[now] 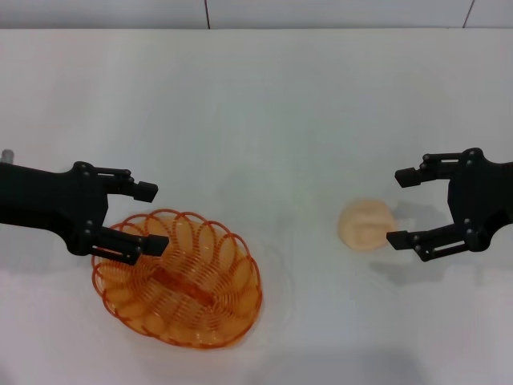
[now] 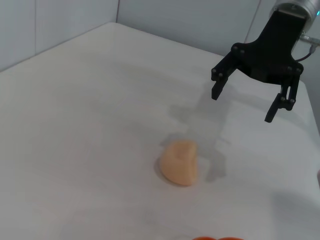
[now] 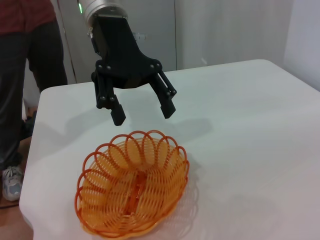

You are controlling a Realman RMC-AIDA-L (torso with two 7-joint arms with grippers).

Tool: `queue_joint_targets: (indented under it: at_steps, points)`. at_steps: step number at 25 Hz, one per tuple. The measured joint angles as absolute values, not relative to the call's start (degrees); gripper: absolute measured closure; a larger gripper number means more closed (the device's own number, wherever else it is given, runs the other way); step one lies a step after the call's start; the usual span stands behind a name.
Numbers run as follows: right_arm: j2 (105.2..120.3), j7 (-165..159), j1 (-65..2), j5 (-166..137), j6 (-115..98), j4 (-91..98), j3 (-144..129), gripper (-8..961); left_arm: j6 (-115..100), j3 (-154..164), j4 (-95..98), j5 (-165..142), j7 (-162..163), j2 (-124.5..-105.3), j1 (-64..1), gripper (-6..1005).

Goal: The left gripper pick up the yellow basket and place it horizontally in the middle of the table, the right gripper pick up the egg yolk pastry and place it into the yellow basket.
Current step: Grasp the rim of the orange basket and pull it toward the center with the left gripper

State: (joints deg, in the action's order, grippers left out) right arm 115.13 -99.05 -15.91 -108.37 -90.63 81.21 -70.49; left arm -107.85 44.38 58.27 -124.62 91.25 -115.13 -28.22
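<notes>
Basket pick-up step: left hand (image 1: pixel 151 216) hovers, fingers apart, over yellow basket (image 1: pixel 180 278) rim at 10 o'clock, must descend; right hand (image 1: pixel 397 207) apart at 3 o'clock of egg yolk pastry (image 1: pixel 366 224) on worktop (image 1: pixel 264 112)

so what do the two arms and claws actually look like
Both are black two-fingered claws. The left gripper hangs from a silver-grey cylinder with a green light at its edge. The right gripper has linked black fingers under a similar silver-grey section, with thin cables beside it. In the head view both arms look plain black.

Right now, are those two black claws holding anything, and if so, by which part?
Nothing is held. The left end effector hangs open above the orange-yellow wire basket's rim; the right end effector is open beside the cream round pastry.
</notes>
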Motion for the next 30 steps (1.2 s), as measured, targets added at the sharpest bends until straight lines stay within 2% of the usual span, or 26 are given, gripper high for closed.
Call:
queue_joint_targets:
  at_steps: [14,25,30]
  points:
    - [115.13,-99.05,-15.82,-108.37,-90.61,81.21,-70.49,94,-107.56,44.38,58.41,-125.21,92.07,-114.77,-28.58,163]
    - [115.16,-99.03,-15.90,-108.36,-90.61,81.15,-70.48,94,-107.26,44.08,59.50,-139.89,104.01,-112.48,-36.34,181]
    - [115.22,-99.00,-15.95,-108.23,-90.61,80.95,-70.51,94,-107.23,44.26,59.61,-145.50,107.64,-112.69,-39.18,189]
